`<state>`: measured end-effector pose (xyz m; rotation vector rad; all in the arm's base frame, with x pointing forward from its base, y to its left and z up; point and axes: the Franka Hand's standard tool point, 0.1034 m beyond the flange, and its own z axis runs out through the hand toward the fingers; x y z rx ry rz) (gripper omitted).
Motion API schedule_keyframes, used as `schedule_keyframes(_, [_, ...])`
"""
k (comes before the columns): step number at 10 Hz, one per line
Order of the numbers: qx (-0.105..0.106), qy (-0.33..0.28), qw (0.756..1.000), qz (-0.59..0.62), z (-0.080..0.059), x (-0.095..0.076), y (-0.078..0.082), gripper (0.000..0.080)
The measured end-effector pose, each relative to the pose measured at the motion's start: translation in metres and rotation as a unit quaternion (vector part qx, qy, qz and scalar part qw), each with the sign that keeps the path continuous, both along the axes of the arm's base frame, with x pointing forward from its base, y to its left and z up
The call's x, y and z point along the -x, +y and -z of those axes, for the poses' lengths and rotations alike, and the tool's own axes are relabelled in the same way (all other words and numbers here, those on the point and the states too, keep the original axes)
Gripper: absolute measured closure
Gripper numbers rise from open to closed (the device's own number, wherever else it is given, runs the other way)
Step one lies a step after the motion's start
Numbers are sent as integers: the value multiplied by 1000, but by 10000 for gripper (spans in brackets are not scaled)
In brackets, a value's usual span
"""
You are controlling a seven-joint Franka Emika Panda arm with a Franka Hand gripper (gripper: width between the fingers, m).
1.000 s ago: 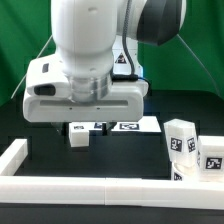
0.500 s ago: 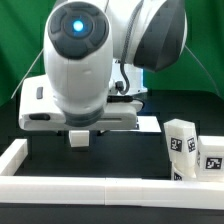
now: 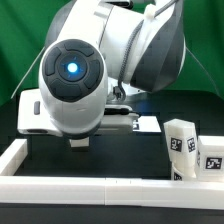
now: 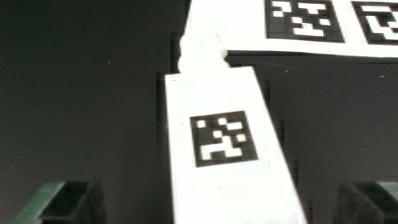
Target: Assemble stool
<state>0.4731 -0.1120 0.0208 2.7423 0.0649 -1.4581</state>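
Black matte table (image 3: 125, 160), green backdrop (image 3: 20, 40). A white border rail (image 3: 60, 190) lines the table's edge. The gripper (image 4: 214, 198) is spread wide, its jaws on either side of a flat-sided white plastic stool leg (image 4: 222, 140) without touching it. The leg's narrow end meets the marker board (image 4: 302, 25). Two tagged legs (image 3: 181, 140) stand at the rail corner.

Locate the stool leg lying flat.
Wrist view: the stool leg lies flat on the table between the open jaws of the gripper, one end by the marker board.
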Motion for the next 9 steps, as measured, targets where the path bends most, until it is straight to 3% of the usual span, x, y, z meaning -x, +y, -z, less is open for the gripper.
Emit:
schedule_keyframes(2, [7,14,1000,12,7,14,-2,151])
schedule_keyframes(6, [7,4,1000,8,14,15,-5,151])
schedule_keyframes(7, [6,-1,1000,7,14,12,-6,284])
schedule_keyframes(8, [6,-4,1000,6,14,10,-6,284])
schedule_keyframes(9, [8,-4,1000,7,14,10,-6,447])
